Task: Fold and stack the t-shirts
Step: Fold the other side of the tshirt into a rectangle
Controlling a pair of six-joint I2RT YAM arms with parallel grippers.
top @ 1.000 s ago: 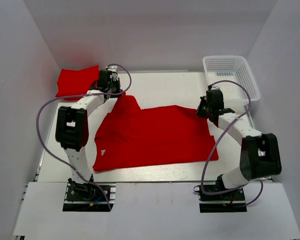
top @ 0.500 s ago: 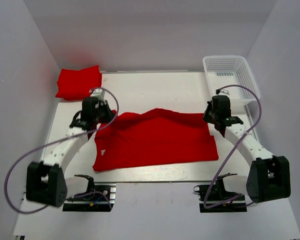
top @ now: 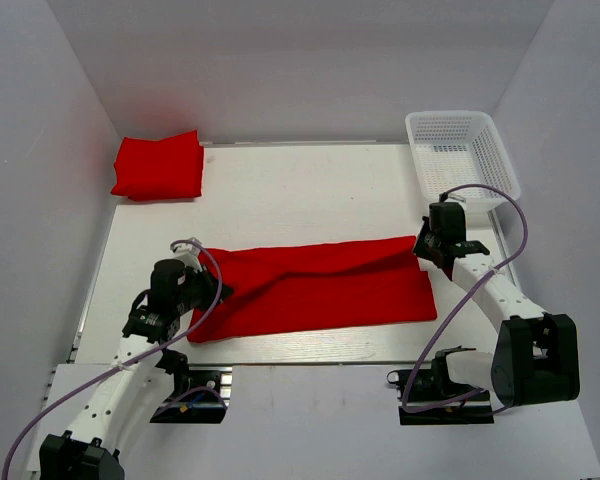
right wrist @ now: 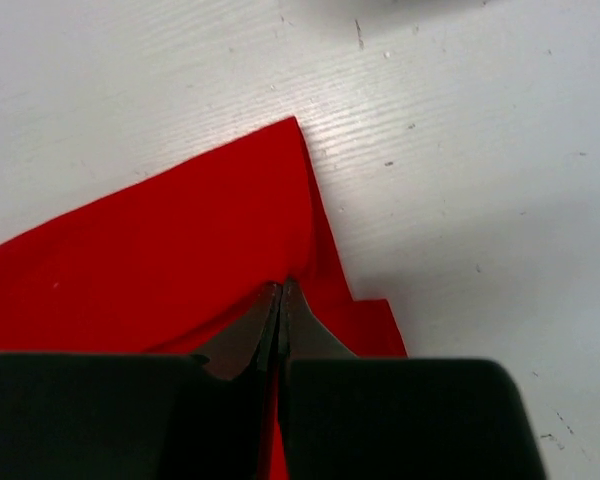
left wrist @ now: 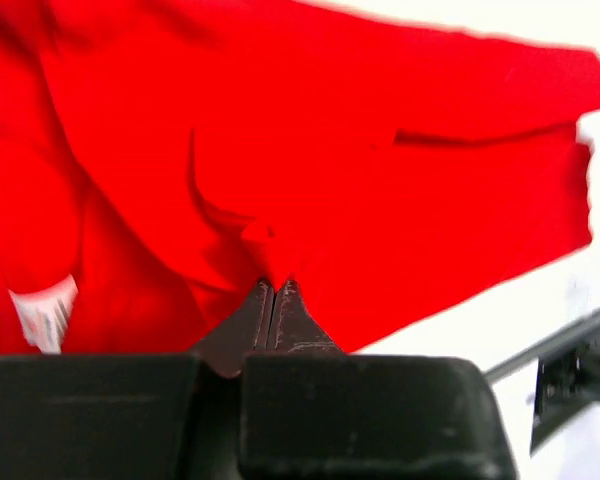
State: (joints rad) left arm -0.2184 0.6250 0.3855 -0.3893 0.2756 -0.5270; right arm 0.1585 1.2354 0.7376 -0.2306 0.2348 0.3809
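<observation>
Red t-shirt (top: 320, 290) lies doubled lengthwise, left of and nearer you than the mesh basket (top: 458, 116). Your left gripper (left wrist: 273, 290) pinches cloth at the end farthest from the basket, and your right gripper (right wrist: 281, 291) is clamped on the corner nearest it. A folded t-shirt (top: 160, 165) sits well left of the basket.

Left wrist view: t-shirt (left wrist: 310, 170) blurred, cut off by top and left edges; neck tag (left wrist: 42, 312) print illegible. Right wrist view: right gripper (right wrist: 280, 290) housing covers the t-shirt's near portion.
</observation>
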